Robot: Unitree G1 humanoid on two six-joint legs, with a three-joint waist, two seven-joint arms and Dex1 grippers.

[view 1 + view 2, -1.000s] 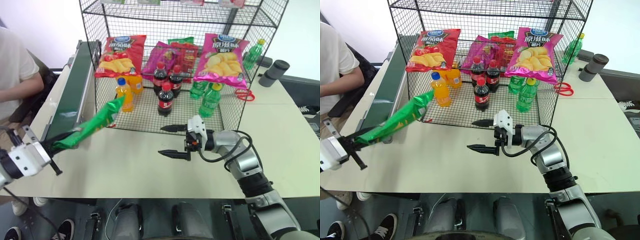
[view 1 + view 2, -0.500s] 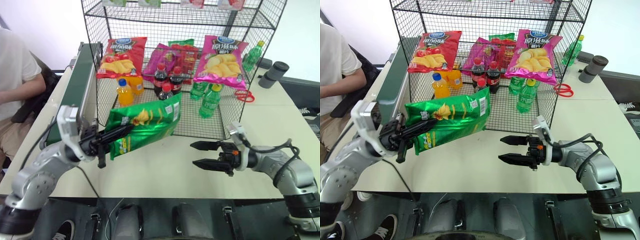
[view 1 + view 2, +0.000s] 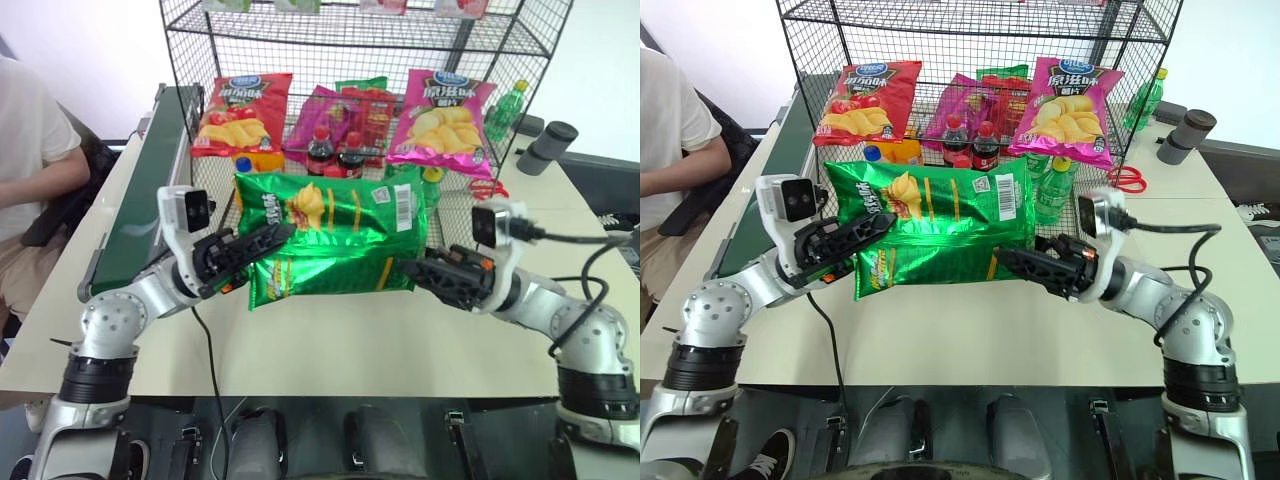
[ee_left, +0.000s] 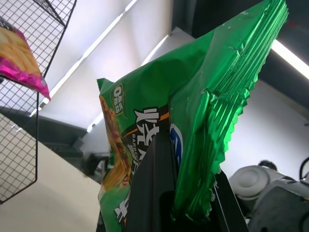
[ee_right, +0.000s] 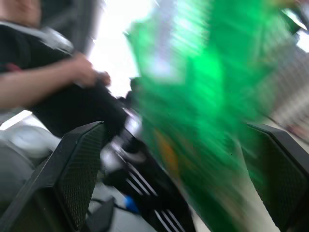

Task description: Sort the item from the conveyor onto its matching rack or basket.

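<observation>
While pinching the item (image 3: pixel 330 240), left hand (image 3: pixel 262 243) shut.

Bottles (image 3: pixel 322 152) half hidden behind the green chip bag (image 3: pixel 330 240); blurred person (image 5: pixel 43 82) in right wrist view.

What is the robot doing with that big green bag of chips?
The robot is holding the green chip bag up in the air in front of the black wire rack. Its left gripper is shut on one edge of the bag. Its right gripper is open at the bag's other side, with the bag between its fingers, but not pinching it. The conveyor is off to the left. Red and pink chip bags and drink bottles are already in the rack.
</observation>
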